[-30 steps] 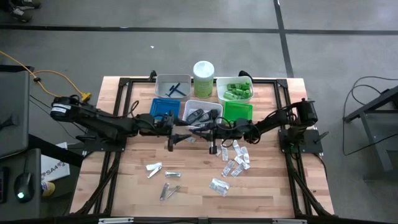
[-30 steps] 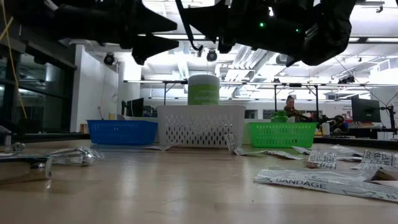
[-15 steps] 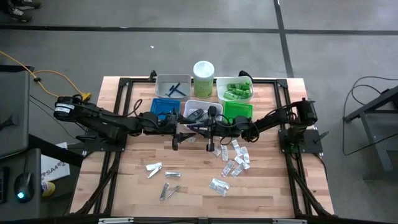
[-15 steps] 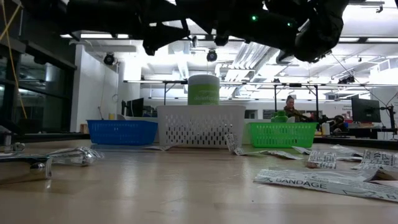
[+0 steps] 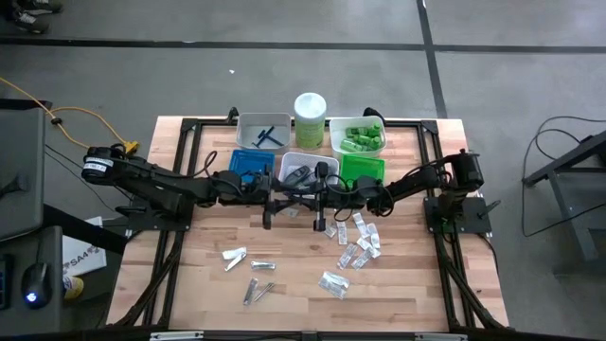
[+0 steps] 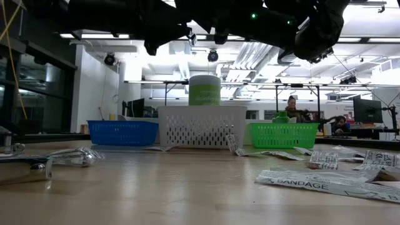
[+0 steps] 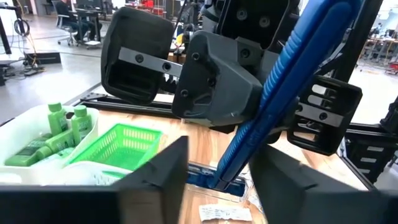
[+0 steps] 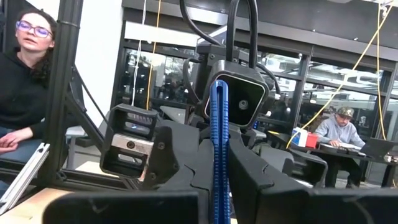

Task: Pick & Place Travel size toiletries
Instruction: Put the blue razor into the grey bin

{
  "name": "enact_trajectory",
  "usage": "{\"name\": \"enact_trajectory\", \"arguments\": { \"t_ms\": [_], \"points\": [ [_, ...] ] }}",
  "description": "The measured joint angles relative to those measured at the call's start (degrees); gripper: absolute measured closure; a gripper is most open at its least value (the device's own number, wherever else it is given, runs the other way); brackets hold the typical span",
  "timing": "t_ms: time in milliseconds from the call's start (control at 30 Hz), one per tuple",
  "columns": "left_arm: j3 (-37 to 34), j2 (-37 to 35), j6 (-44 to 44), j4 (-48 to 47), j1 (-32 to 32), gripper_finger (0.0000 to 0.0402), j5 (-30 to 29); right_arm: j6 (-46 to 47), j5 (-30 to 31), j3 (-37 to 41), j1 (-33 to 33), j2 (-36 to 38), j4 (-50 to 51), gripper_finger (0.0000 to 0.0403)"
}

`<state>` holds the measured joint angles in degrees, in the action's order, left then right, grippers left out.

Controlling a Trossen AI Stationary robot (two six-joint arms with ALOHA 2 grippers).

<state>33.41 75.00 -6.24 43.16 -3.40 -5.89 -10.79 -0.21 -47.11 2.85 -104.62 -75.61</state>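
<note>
Above the tabletop, the right gripper is clamped on a blue razor; the left gripper flanks its other end, grip unclear

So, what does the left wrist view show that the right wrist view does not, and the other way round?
Only the left wrist view shows the things on the table: a green basket, a white tray holding green bottles, and a clear packet. Only the right wrist view clearly shows people in the room behind: a person in dark clothes and another person at a desk. Both show the blue razor raised between the arms: the right arm's jaws are shut on it, and the left arm's jaws stand open around its other end.
</note>
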Motion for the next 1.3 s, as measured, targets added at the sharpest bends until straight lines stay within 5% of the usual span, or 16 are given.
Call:
{"name": "enact_trajectory", "arguments": {
  "t_ms": [233,400,633,867,1300],
  "points": [
    [0.0,0.0,1.36,-0.31,0.0,0.0373,-0.02,0.62,0.76,0.0,-0.05,0.0,0.27,0.0387],
    [0.01,-0.04,2.08,-1.66,0.0,0.0373,-0.13,0.47,1.06,0.02,0.0,0.0,0.87,0.0369],
    [0.02,-0.02,1.5,-3.71,0.02,0.037,-1.94,2.73,6.55,0.02,0.24,0.21,2.24,0.0261],
    [0.0,-0.33,2.4,-9.06,1.88,0.037,-8.09,2.76,15.96,0.13,0.55,6.96,16.26,0.0165],
    [0.0,-0.36,4.29,-17.94,24.68,0.0369,-7.93,-0.02,30.32,0.17,5.2,18.25,41.47,0.0138]
  ]
}}
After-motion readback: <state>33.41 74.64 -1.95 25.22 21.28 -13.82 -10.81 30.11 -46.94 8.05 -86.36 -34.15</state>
